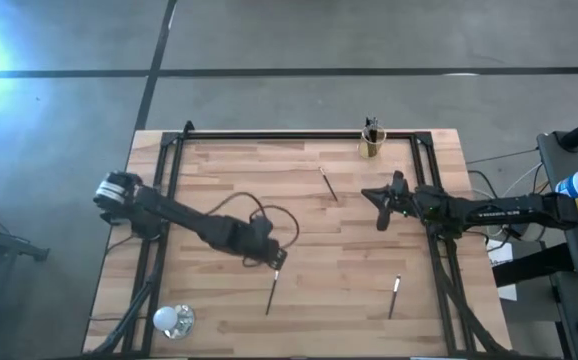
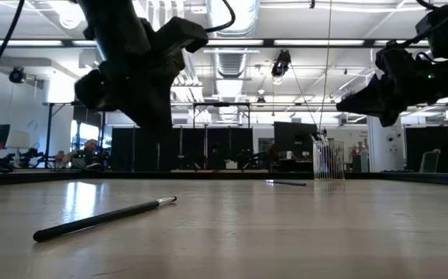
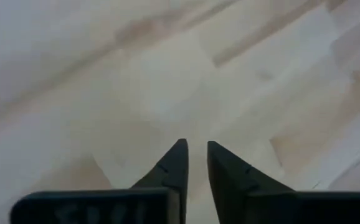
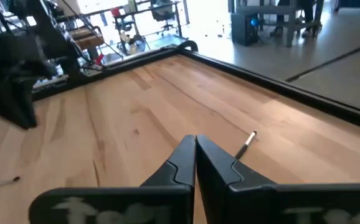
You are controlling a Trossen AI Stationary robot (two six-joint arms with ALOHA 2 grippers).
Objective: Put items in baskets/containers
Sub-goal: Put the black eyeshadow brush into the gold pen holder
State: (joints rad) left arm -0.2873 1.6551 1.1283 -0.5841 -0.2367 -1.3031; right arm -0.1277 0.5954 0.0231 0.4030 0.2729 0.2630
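Three thin dark sticks with pale tips lie on the wooden table: one near the middle front [image 1: 272, 292] [image 2: 104, 219], one toward the front right [image 1: 394, 296], and one farther back [image 1: 328, 183] [image 4: 248, 142]. The amber cup [image 1: 372, 143] [image 2: 329, 161] stands at the far edge with a few sticks upright in it. My left gripper [image 1: 278, 259] [image 3: 195, 146] hangs above the table by the far end of the middle front stick, pointing steeply down, narrowly open and empty. My right gripper [image 1: 381, 205] [image 4: 195, 138] is shut and empty, held level over the table's right part.
A round white shiny ball [image 1: 172, 319] lies at the front left corner. A black frame rail [image 1: 299, 134] runs along the table's far edge and down both sides. A loose cable [image 1: 269, 215] loops over my left arm.
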